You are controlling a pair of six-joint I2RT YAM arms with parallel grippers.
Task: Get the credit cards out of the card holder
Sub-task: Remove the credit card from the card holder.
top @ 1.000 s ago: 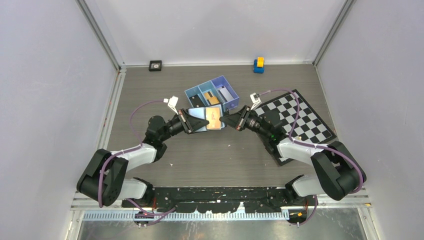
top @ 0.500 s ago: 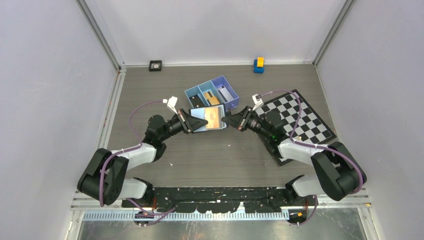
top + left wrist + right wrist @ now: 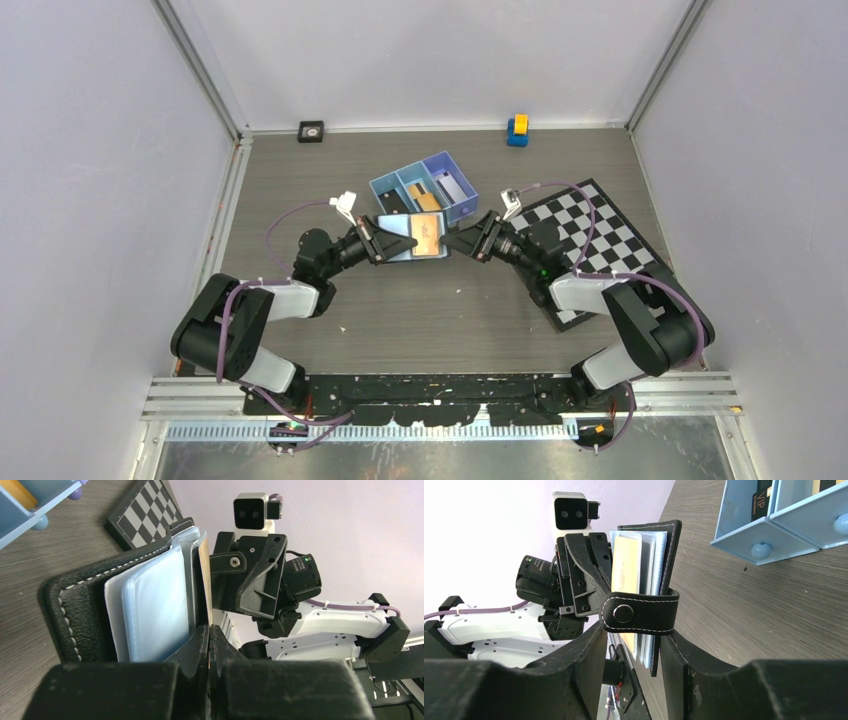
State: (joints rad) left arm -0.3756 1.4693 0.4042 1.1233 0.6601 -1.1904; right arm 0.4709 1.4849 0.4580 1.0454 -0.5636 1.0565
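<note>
The black card holder (image 3: 400, 240) hangs open above the table between both arms, pale bluish sleeves showing. An orange-gold credit card (image 3: 429, 238) sits in its right half. My left gripper (image 3: 381, 244) is shut on the holder's inner edge; the left wrist view shows the black cover (image 3: 75, 610), sleeves (image 3: 155, 610) and card edge (image 3: 204, 575). My right gripper (image 3: 634, 655) is open and straddles the holder's far end, below its strap tab (image 3: 639, 612) and the orange card (image 3: 626, 570). In the top view it (image 3: 460, 243) is at the holder's right edge.
A blue three-compartment tray (image 3: 447, 165) stands just behind the holder and holds a black card (image 3: 392, 203) and a gold card (image 3: 427, 198). The chequered board (image 3: 590, 240) lies at right. A yellow-blue block (image 3: 517, 129) and a small black square (image 3: 311, 131) sit at the back wall.
Both arms have shifted slightly, their elbows drawn inward. The holder stays in my left gripper at nearly the same spot, with my right fingers still around its far end.
</note>
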